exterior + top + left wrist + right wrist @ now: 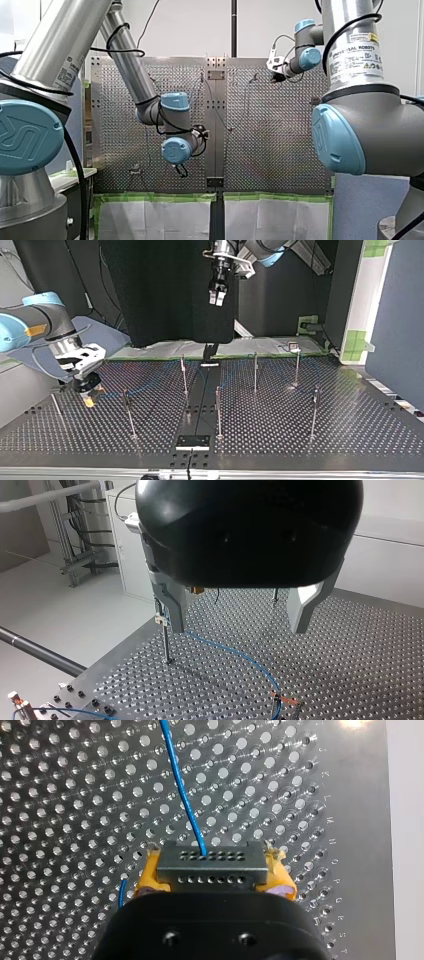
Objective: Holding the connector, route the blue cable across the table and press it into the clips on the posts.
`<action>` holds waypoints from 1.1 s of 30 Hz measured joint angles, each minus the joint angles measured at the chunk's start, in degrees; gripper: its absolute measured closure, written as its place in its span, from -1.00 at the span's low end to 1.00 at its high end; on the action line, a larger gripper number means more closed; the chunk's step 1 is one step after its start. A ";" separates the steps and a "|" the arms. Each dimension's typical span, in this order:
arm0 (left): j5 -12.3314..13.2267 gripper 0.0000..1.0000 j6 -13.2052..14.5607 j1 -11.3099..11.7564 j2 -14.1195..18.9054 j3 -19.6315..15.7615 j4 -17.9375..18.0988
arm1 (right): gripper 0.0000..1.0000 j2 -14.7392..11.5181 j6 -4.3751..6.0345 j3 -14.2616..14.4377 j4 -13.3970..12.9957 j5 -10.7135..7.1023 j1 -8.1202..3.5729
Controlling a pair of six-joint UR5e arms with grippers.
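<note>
— Perforated metal is seen over the whole table (350,440), and thin posts (218,410) are set upright in it. Where is the connector held?

— The connector (211,862) is clamped between the yellow pads (146,876) of my right gripper (89,392), low over the plate. The blue cable (182,795) is led straight out of the connector's face and away across the holes.

— And the other gripper?

— My left gripper (237,630) is seen high above the table and well apart from the connector. Its fingers are spread wide and nothing is held between them.

— Is any clip filled?

— Farther from the connector, in the left wrist view, the cable is seen near the top of one post and is curved down toward the table. Whether it is seated in a clip cannot be told.

— What could be spoiled from here?

— It is judged that the post nearest the connector could be struck and bent if the sweep is made without height. If the cable is drawn too taut from the connector, it could be dragged off that far post, or the connector could be twisted between the pads. If slack is left, a loop could be snagged on the wrong post, and the press would be made beside the clip rather than into it
</note>
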 joint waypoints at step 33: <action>0.00 -1.00 0.01 0.00 0.00 -0.70 0.70 | 1.00 -0.01 -0.04 0.00 0.03 0.00 -0.06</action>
